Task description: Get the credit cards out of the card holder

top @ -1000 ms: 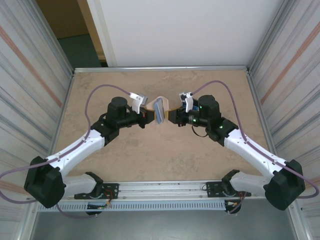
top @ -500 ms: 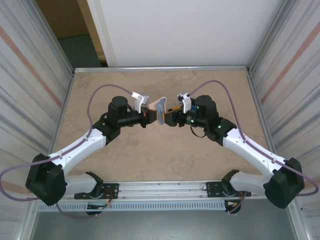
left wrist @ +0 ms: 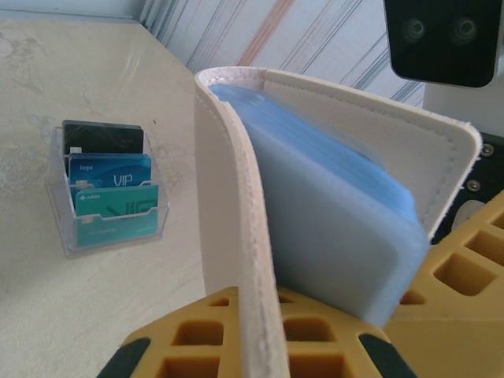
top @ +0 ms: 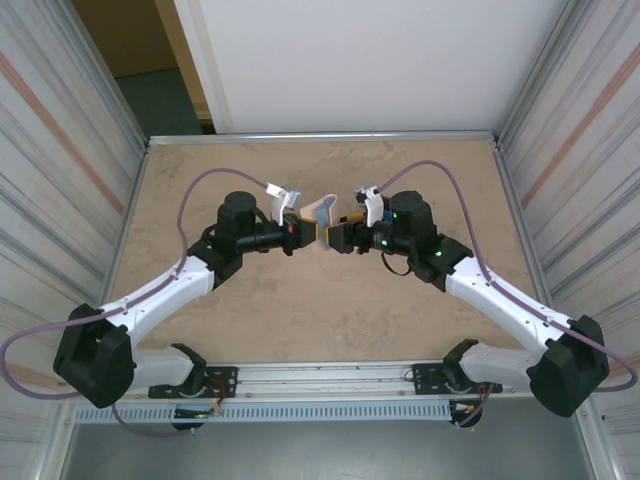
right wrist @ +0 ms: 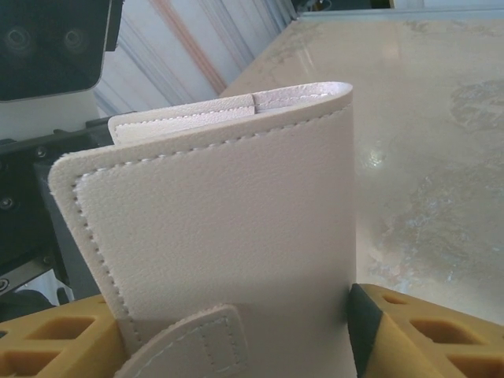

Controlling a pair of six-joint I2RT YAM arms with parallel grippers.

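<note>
One card holder (left wrist: 331,236) is clamped by the left gripper (top: 304,232); the right gripper is open around it, and whether it is closing cannot be told.

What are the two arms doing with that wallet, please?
The left gripper is shut on a tan card holder, upright above mid-table, pale blue sleeves showing. The right gripper brackets it, open; whether it is closing is unclear. Three credit cards sit in a clear stand on the table.

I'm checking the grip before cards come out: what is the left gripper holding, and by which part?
The left gripper pinches the card holder by the lower edge of its tan cover.
</note>
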